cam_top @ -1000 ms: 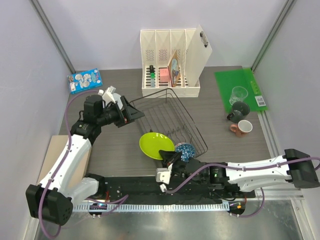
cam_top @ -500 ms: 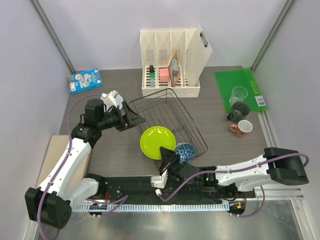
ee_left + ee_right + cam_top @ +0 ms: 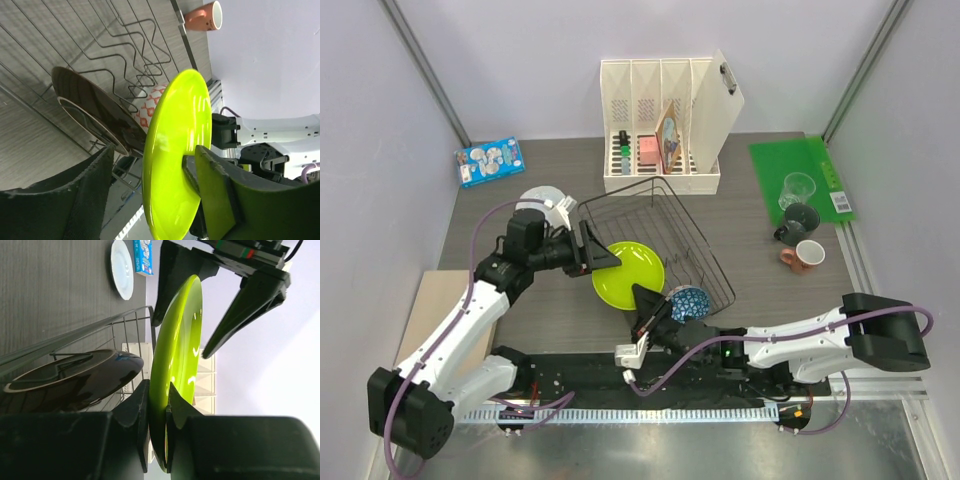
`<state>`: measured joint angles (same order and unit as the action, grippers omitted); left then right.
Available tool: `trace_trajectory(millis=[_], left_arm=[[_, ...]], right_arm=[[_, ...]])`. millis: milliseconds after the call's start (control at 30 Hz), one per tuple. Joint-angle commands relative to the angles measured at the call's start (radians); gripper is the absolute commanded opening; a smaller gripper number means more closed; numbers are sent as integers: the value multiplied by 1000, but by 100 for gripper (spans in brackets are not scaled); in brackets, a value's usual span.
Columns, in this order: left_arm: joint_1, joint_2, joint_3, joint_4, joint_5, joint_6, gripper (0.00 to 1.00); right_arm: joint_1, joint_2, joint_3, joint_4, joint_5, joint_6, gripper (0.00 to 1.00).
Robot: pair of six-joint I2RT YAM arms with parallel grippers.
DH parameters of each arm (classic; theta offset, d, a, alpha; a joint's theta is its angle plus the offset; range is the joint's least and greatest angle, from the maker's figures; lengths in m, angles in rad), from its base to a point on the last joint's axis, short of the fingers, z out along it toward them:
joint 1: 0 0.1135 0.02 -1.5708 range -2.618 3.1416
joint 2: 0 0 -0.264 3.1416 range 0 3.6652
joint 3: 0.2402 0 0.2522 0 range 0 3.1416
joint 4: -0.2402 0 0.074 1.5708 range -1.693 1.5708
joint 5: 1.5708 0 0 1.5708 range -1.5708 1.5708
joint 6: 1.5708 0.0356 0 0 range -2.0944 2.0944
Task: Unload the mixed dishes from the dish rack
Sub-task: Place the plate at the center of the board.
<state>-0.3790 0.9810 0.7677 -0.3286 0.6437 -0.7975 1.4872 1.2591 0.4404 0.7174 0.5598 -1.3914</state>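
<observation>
The lime-green plate [image 3: 628,272] is held roughly flat above the table, left of the dish rack [image 3: 660,215]. My right gripper [image 3: 645,300] is shut on its near rim, pinching it between both pads [image 3: 157,405]. My left gripper [image 3: 600,255] is open and straddles the plate's far-left rim [image 3: 152,155]; one pad lies against the plate's face [image 3: 177,150], the other stands apart. A blue patterned bowl [image 3: 686,302] sits at the rack's near corner. The white plate [image 3: 540,197] lies on the table at the left. The clear glass [image 3: 798,188], dark grey mug [image 3: 800,218] and pink mug [image 3: 807,255] stand at the right.
A cream slotted file holder [image 3: 665,130] stands behind the rack. A green mat [image 3: 810,160] lies at the back right and a blue packet [image 3: 488,162] at the back left. A dark glossy dish [image 3: 95,107] leans against the rack's wires.
My left gripper has swung right and come round the plate's rim while its jaws narrowed. My right gripper has shifted slightly towards the back, still holding the plate.
</observation>
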Motion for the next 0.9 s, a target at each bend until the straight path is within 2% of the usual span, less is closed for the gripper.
trace_trajectory(millis=[0, 133, 233, 267, 300, 333, 433, 467, 533, 567, 700, 833, 867], left_arm=[[-24, -12, -11, 48, 4, 20, 61], [-46, -10, -8, 68, 11, 21, 50], [-51, -8, -1, 74, 10, 27, 26], [-51, -7, 2, 72, 8, 27, 11], [-51, -4, 5, 72, 4, 29, 1], [-51, -4, 8, 71, -1, 29, 0], [-51, -11, 19, 63, -41, 29, 0], [-51, -15, 31, 54, -58, 34, 0], [-51, -19, 45, 40, -96, 40, 0], [-51, -19, 70, 30, -111, 49, 0], [-47, -18, 136, -7, -186, 58, 0], [-29, -13, 197, -32, -272, 43, 0], [-17, -16, 205, -41, -298, 32, 0]], right_arm=[[-16, 6, 57, 102, -35, -34, 1], [-22, 13, 61, 100, -55, -31, 1], [-22, 16, 64, 103, -54, -28, 1], [-24, 13, 63, 106, -49, -23, 1], [-22, 11, 61, 117, -47, -18, 1], [-24, 10, 61, 122, -32, -14, 1], [-22, 5, 57, 128, -12, -8, 19], [-22, 2, 57, 128, 5, -3, 34], [-19, 2, 55, 126, 32, 5, 44], [-18, 0, 55, 131, 66, 11, 58], [-4, -30, 84, 168, 159, 135, 71], [-4, -122, 136, 146, 242, 418, 81], [-2, -171, 144, 140, 249, 464, 90]])
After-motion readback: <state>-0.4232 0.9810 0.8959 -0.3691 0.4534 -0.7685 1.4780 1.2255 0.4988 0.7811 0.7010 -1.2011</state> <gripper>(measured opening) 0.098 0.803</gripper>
